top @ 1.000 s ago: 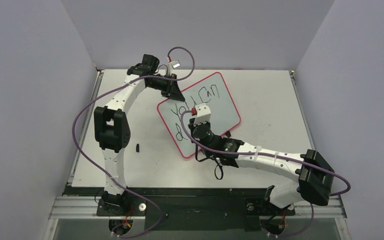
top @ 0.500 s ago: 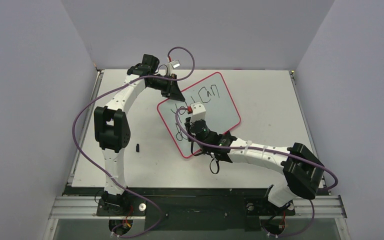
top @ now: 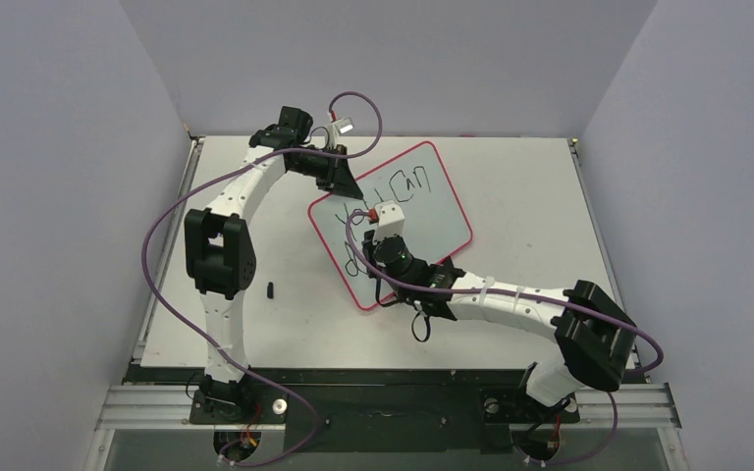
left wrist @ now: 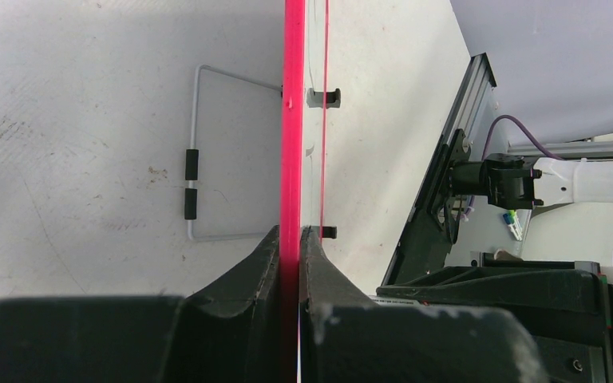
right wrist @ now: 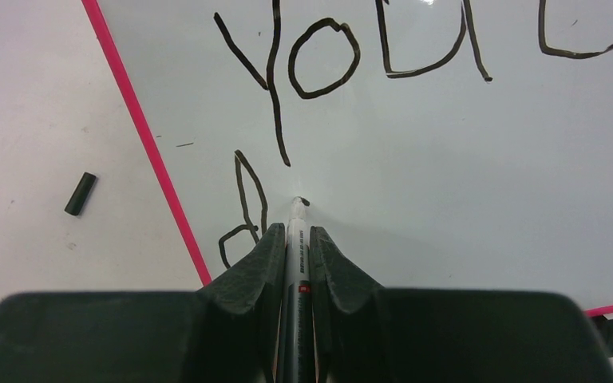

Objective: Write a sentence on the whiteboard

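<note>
Both fingers (right wrist: 265,259) of right end effector (right wrist: 296,231) pinch marker (right wrist: 296,214) touching whiteboard (right wrist: 463,167).

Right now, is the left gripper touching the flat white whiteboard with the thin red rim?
Touching. The left wrist view shows the left gripper shut on the red rim of the whiteboard, both black fingers pressed against it.
</note>
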Robot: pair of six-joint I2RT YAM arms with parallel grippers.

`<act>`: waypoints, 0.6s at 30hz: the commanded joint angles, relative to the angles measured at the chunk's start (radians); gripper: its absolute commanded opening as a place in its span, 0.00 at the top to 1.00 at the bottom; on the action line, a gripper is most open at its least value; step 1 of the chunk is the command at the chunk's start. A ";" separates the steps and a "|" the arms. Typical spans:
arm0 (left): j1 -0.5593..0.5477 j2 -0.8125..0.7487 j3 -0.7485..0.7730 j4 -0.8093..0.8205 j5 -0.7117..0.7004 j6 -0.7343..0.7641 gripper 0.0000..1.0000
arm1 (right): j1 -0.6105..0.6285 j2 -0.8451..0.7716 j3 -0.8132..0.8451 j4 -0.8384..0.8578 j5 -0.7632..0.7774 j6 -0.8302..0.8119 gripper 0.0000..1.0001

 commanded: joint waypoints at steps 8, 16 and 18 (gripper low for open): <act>-0.008 -0.032 0.026 0.032 -0.104 0.057 1.00 | 0.024 -0.050 -0.120 0.044 -0.014 0.063 1.00; -0.009 -0.039 0.021 0.032 -0.106 0.058 1.00 | 0.009 -0.069 -0.109 0.006 0.050 0.052 1.00; -0.009 -0.039 0.020 0.032 -0.106 0.058 1.00 | -0.001 -0.067 -0.095 -0.001 0.053 0.044 1.00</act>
